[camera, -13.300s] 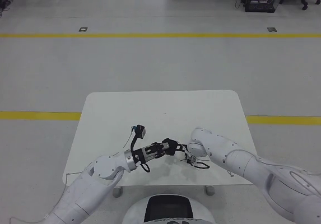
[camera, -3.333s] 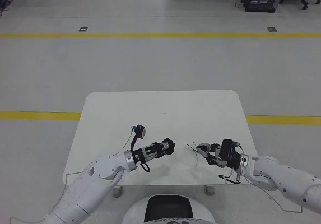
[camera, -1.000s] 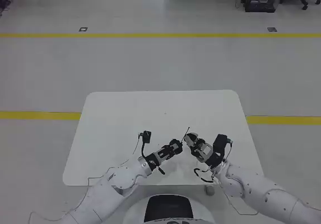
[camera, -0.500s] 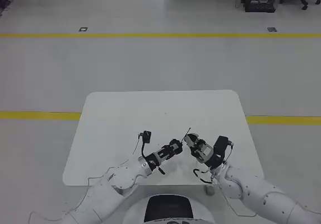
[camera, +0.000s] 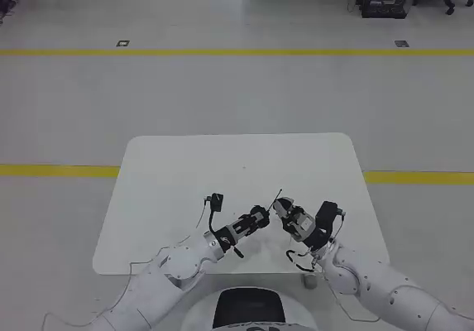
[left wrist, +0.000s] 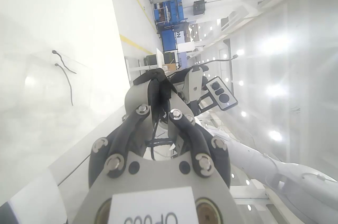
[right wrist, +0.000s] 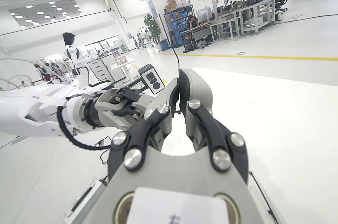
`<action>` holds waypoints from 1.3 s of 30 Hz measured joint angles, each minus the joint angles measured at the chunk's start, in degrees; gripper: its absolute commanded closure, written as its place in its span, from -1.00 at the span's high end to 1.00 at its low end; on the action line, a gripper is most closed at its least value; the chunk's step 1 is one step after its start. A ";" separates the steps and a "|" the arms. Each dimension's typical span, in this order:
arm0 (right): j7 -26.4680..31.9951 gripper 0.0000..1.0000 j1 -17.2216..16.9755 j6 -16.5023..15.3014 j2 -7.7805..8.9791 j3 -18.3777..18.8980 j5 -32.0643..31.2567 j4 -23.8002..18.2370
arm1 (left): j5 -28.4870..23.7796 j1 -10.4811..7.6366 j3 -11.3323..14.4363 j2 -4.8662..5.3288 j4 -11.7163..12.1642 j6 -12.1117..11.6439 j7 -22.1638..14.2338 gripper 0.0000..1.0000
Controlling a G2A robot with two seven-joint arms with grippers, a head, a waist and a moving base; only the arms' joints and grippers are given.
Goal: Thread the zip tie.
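Alignment step: zip tie (right wrist: 176,58) judged not yet threaded.
Above the table, right gripper (right wrist: 179,84) pinches it; left gripper (left wrist: 158,86) is closed, contents unclear. Next move needs fine tip-to-head alignment.

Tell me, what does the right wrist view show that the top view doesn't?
Right wrist view: a close look at the right gripper pinched shut on the thin black zip tie, which stands up from its tips, with workbenches and blue shelves in the room behind. Top view: the full outline of the white table, with the grippers over its near half. Shared: the zip tie, and the left gripper close beside the right; I cannot tell whether they touch.
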 measured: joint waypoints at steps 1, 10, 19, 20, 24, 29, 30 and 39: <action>0.10 -1.00 -0.05 0.00 -0.03 0.09 -0.02 0.01 | 0.00 0.00 0.00 0.00 0.00 0.00 0.00 -1.00; 0.74 -1.00 -0.47 0.00 -0.29 0.57 -0.30 0.00 | 0.00 0.00 0.00 0.00 0.00 0.00 0.00 -1.00; 1.08 -1.00 -0.59 0.00 -0.54 0.90 -0.43 0.32 | 0.00 0.00 0.00 0.00 0.00 0.00 0.00 -1.00; 1.07 -1.00 -0.62 0.00 -0.56 0.94 -0.47 0.33 | 0.00 0.00 0.00 0.00 0.00 0.00 0.00 -1.00; 1.13 -1.00 -0.78 0.00 -0.59 1.11 -0.59 0.39 | 0.00 0.00 0.00 0.00 0.00 0.00 0.00 -1.00; 0.71 -1.00 -1.07 0.00 -0.55 1.38 -0.59 0.28 | 0.00 0.00 0.00 0.00 0.00 0.00 0.00 -1.00; 0.73 -1.00 -1.10 0.00 -0.53 1.39 -0.60 0.22 | 0.00 0.00 0.00 0.00 0.00 0.00 0.00 -1.00; 1.00 -1.00 -1.13 0.00 -0.46 1.45 -0.52 0.04 | 0.00 0.00 0.00 0.00 0.00 0.00 0.00 -1.00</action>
